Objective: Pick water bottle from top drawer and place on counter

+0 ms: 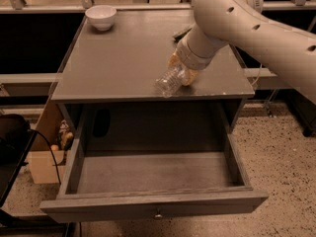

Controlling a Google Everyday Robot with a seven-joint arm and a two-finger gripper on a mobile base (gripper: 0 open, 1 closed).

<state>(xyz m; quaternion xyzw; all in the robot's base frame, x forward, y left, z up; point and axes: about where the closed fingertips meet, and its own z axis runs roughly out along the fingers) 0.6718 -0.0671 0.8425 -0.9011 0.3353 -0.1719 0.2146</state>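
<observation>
Hand (180,69) was clamped on the water bottle (169,81), holding it tilted low over the front edge of the counter (113,58), above the open top drawer (153,174). The placing step looked nearly complete. The next move called for settling the bottle steadily, back from the edge, before letting go.

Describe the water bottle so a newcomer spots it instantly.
Find the grey counter above the open top drawer. Near its front edge, right of centre, the claw grips the water bottle, tilted. It's clear ribbed plastic, unlike the white bowl at the back-left corner.
</observation>
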